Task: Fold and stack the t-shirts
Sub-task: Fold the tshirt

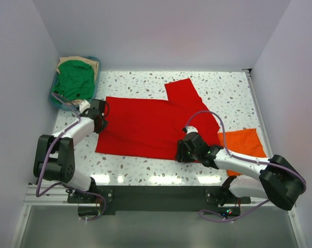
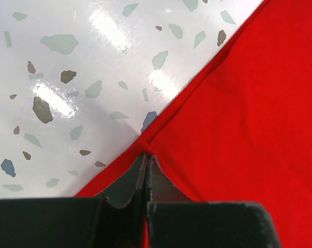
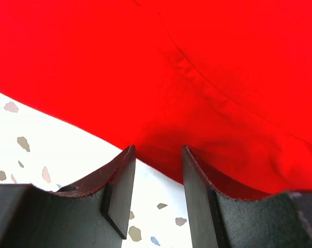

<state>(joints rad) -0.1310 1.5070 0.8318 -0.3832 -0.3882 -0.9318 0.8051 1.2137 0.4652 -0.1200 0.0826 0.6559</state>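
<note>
Left wrist view: left gripper (image 2: 146,155) clamps edge of red t-shirt (image 2: 238,129).

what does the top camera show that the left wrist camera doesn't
Only the top view: the whole red t-shirt folded in half lengthwise, the orange t-shirt, the green t-shirt in the teal basket, and the right gripper, open at the near hem. Only the left wrist: the left gripper pinched shut on the shirt's edge, cloth puckering at its tips. Both: red cloth on the speckled table.

No text, label, brand or number is readable on the red t-shirt (image 1: 145,126), orange t-shirt (image 1: 243,142) or speckled table (image 1: 135,85).
</note>
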